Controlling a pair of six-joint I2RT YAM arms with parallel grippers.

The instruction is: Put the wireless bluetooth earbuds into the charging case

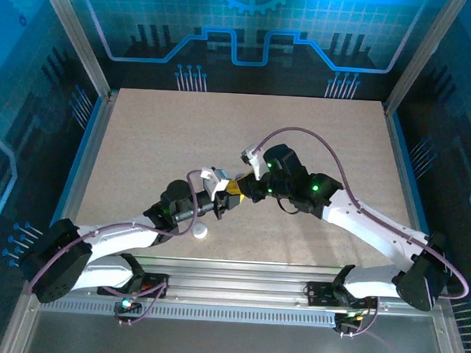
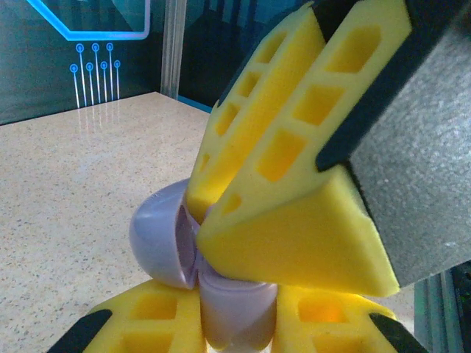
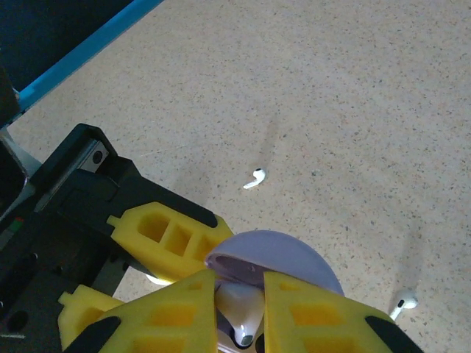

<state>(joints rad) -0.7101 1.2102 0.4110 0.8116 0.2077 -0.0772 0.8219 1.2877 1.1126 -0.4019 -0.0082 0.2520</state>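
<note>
The pale purple charging case (image 2: 235,309) stands with its lid (image 2: 156,239) swung open, and my left gripper (image 2: 235,327) is shut on its body. My right gripper (image 3: 239,281) is shut on a pale earbud (image 3: 243,316), holding it at the mouth of the case just under the open lid (image 3: 283,256). The right gripper's fingers (image 2: 294,228) press in from above against the case. In the top view both grippers meet mid-table, left gripper (image 1: 218,201) and right gripper (image 1: 236,189). Two white earbuds lie loose on the table, one (image 3: 255,178) ahead and one (image 3: 403,303) to the right.
A small white round object (image 1: 199,231) lies on the table just in front of the left gripper. The beige tabletop (image 1: 182,134) stretches bare behind the arms. Metal frame posts (image 1: 91,58) and blue walls bound the sides and back.
</note>
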